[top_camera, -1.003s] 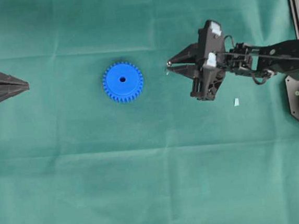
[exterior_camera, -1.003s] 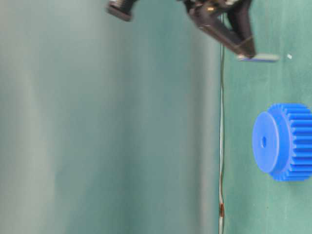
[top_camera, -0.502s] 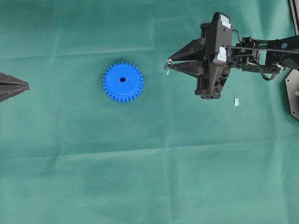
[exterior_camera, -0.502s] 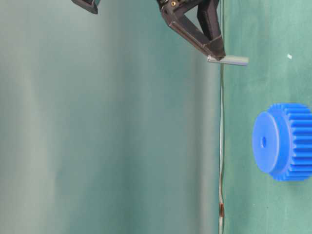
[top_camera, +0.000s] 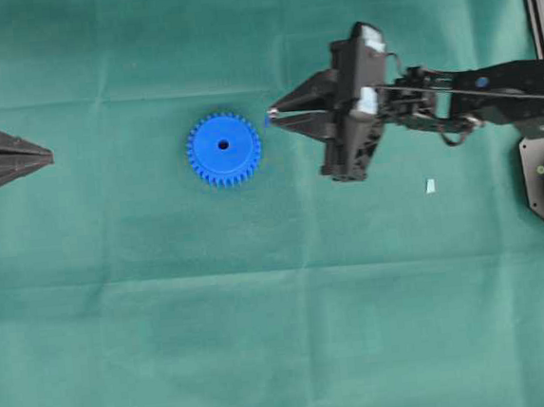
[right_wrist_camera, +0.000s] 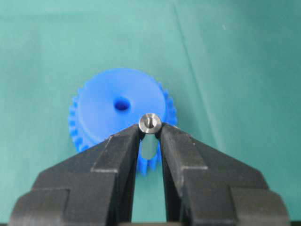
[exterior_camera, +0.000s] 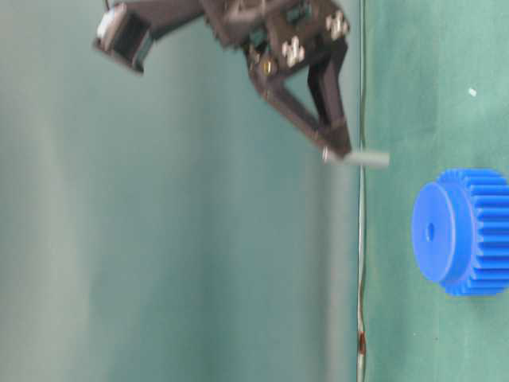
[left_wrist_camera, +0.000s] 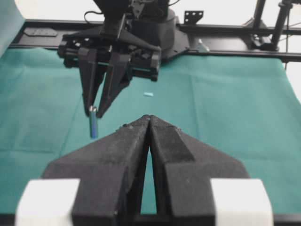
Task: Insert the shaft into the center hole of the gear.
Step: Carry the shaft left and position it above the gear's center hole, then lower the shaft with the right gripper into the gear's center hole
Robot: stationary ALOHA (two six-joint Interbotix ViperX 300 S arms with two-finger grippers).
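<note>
From overhead, the left gripper (top_camera: pixel 47 157) sits at the cloth's (top_camera: pixel 262 309) left edge, its jaws pressed together on nothing, as its own wrist view confirms. The gear (top_camera: pixel 223 149) lies flat in the middle, its center hole (top_camera: pixel 223 145) empty. Just right of it hangs the right gripper (top_camera: pixel 269 118), clamped on the shaft (top_camera: pixel 269 119), here only a speck. The table-level view shows the shaft (exterior_camera: pixel 364 158) as a full pin, clear above the cloth and the gear. The right wrist view shows it end-on between the fingertips (right_wrist_camera: pixel 134 133). A pale scrap (top_camera: pixel 431 186) lies farther right.
</note>
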